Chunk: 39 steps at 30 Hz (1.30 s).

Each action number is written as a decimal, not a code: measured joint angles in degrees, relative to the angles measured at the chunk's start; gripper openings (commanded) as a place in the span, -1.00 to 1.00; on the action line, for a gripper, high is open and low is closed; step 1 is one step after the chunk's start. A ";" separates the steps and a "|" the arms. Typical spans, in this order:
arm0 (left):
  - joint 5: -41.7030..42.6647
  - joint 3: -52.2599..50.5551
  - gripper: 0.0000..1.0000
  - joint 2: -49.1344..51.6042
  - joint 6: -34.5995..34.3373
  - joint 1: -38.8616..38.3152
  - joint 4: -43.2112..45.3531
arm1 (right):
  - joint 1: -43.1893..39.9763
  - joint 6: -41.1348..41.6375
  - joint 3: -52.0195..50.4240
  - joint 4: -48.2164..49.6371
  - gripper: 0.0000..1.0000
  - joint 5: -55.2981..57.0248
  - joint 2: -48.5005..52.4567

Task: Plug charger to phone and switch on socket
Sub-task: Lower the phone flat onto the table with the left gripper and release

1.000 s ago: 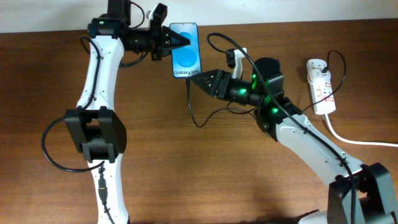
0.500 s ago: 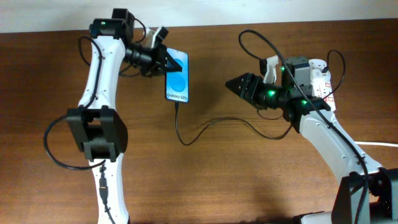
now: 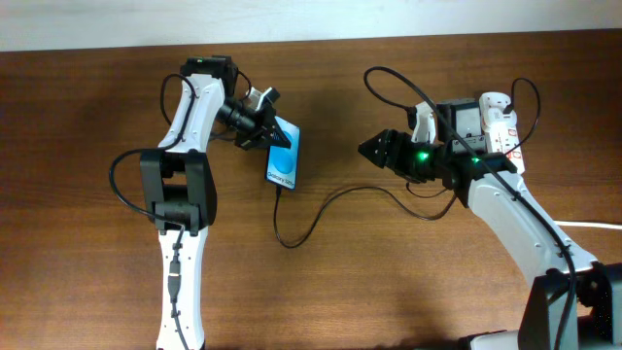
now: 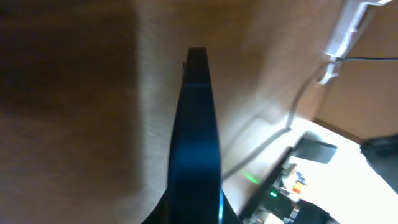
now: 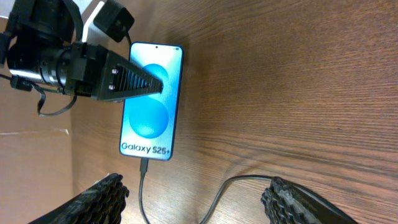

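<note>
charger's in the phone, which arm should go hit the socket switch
Right. The right hand is open, empty and nearer the socket. The left hand is gripping the phone, with the charger plugged in, far across the table.

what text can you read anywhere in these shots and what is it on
"Galaxy S25+": dark letters at the lower end of the phone screen, clear in the right wrist view.
The same line on the phone in the overhead view: small but readable.
Red and dark print on the socket: too small to read.
Left wrist view: no text visible.
</note>
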 measured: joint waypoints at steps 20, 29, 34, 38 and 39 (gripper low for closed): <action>-12.13 0.02 -0.39 0.00 -1.70 -0.55 5.03 | 0.00 -0.79 0.00 -1.20 0.51 0.00 0.00; -16.44 0.17 -0.21 -0.02 -5.64 -1.27 4.59 | 0.00 -1.40 0.00 -1.66 0.84 0.04 0.00; -21.73 0.81 -0.06 -0.55 -9.90 -1.68 3.65 | 0.00 -2.14 0.00 -1.70 0.97 0.04 0.00; -28.57 0.87 -0.03 -1.25 -13.79 -1.77 3.10 | 0.00 -2.10 0.00 -1.77 0.97 0.02 0.00; -30.10 0.90 -0.04 -1.33 -14.29 -1.77 3.02 | 0.00 -2.14 0.00 -1.77 0.97 0.02 0.00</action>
